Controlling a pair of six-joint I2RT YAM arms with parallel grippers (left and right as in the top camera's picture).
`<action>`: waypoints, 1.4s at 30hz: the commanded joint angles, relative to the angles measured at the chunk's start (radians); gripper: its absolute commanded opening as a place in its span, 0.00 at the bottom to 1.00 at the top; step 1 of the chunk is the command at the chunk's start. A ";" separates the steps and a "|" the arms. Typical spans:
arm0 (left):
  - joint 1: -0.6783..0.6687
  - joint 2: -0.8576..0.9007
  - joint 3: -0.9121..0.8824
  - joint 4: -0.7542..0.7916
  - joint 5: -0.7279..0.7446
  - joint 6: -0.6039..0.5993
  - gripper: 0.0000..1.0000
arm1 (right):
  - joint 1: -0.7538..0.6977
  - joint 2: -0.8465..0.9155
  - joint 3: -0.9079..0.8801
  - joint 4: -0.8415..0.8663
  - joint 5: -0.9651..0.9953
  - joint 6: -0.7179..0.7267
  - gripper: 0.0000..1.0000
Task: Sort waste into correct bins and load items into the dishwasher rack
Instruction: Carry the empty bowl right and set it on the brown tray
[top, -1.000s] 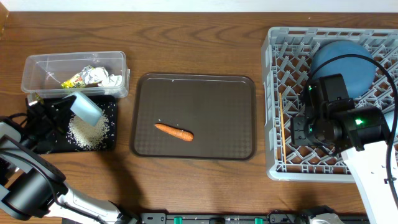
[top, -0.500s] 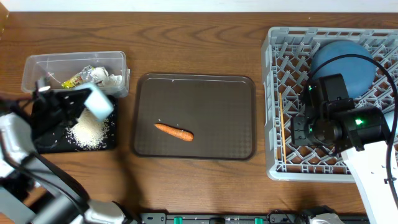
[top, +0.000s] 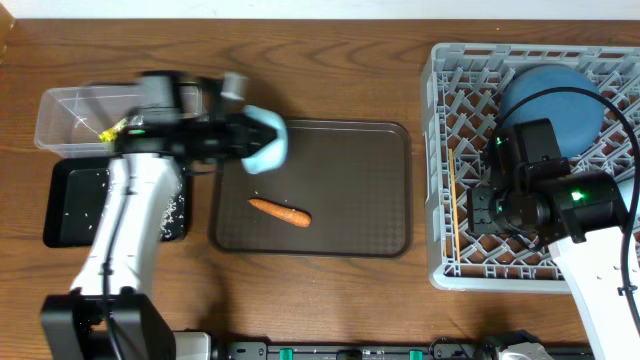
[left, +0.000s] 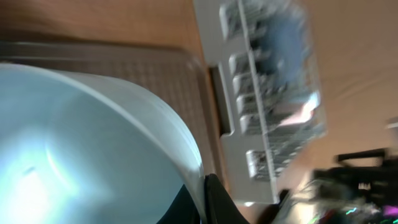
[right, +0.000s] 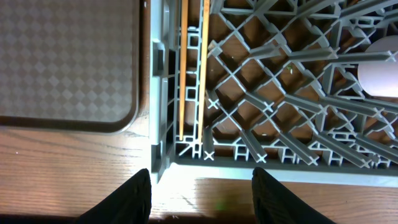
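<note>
From above, my left fingers (top: 232, 138) are closed on the pale-blue bowl (top: 268, 143), over the far left of the brown tray (top: 380, 225). The rice (top: 172, 208) is in the black tray (top: 60, 215). The yellow wrapper (top: 113, 129) is in the clear tub (top: 60, 105). The blue dish (top: 550, 95) and chopsticks (top: 452, 210) are in the rack (top: 440, 150). The carrot (top: 280, 211) is not binned yet. The surface (top: 300, 60) is brown wood, with a white wall at the far side. My left wrist view is blurry and mostly bowl. My right wrist view shows my right fingers (right: 121, 199) apart and holding nothing, by the rack's near left corner.
</note>
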 joint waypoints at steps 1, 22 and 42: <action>-0.154 0.005 -0.004 0.008 -0.274 -0.077 0.06 | -0.013 0.003 -0.005 0.001 0.000 0.011 0.52; -0.560 0.266 -0.004 0.059 -0.679 -0.172 0.25 | -0.013 0.003 -0.005 0.003 -0.025 0.011 0.52; -0.209 -0.135 0.022 -0.293 -0.717 -0.161 0.60 | -0.005 0.011 -0.005 0.357 -0.280 -0.021 0.84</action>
